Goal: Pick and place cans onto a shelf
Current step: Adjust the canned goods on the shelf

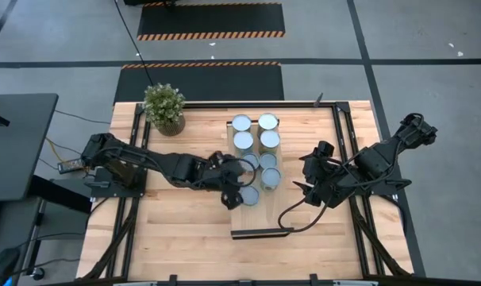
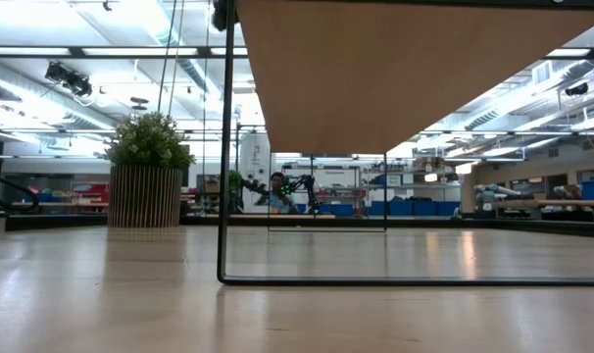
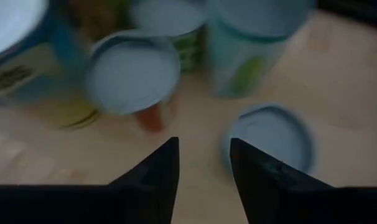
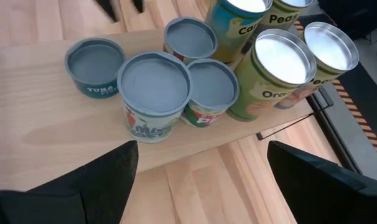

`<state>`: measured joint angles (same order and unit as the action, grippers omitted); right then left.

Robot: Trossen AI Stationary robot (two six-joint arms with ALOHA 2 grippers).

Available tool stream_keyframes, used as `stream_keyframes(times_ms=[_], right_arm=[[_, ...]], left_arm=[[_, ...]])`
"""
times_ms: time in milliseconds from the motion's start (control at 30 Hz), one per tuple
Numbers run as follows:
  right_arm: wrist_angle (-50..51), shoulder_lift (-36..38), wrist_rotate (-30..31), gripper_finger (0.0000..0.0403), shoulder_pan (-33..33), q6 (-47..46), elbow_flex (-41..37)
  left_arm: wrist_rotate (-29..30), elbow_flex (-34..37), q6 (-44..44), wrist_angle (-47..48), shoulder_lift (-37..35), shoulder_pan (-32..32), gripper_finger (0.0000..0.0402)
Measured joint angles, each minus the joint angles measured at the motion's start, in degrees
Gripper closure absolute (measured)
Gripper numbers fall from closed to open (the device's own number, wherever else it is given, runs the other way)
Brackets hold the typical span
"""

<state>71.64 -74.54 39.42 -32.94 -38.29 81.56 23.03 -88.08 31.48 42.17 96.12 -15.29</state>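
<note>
Both fingers of the left gripper [image 1: 234, 189] are held slightly apart, empty, above the cans [image 1: 257, 157] on the shelf [image 1: 259, 218].

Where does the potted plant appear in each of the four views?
High view: potted plant at the table's far edge, left of the shelf.
Low view: left part of the picture, left of the shelf's underside.
Left wrist view: not in it.
Right wrist view: not in it.
Shared landmark: the shelf.
</note>
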Motion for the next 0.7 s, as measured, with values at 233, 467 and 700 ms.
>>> stream_keyframes(times_ms=[233, 467, 700], right_arm=[[-0.07, 0.0, 0.07, 0.0037, -0.88, -1.22, 0.0], [-0.46, 0.0, 0.22, 0.0037, -0.86, -1.22, -0.02], [-0.44, -0.02, 0.22, 0.0037, -0.86, -1.2, -0.02]], left_arm=[[2.82, -0.32, 5.85, 6.07, 2.55, 0.1, 0.0253], [-1.77, -0.26, 8.37, 3.02, 6.37, -0.46, 0.0253], [-1.85, -0.26, 6.67, -5.21, 7.72, -2.39, 0.0253]])
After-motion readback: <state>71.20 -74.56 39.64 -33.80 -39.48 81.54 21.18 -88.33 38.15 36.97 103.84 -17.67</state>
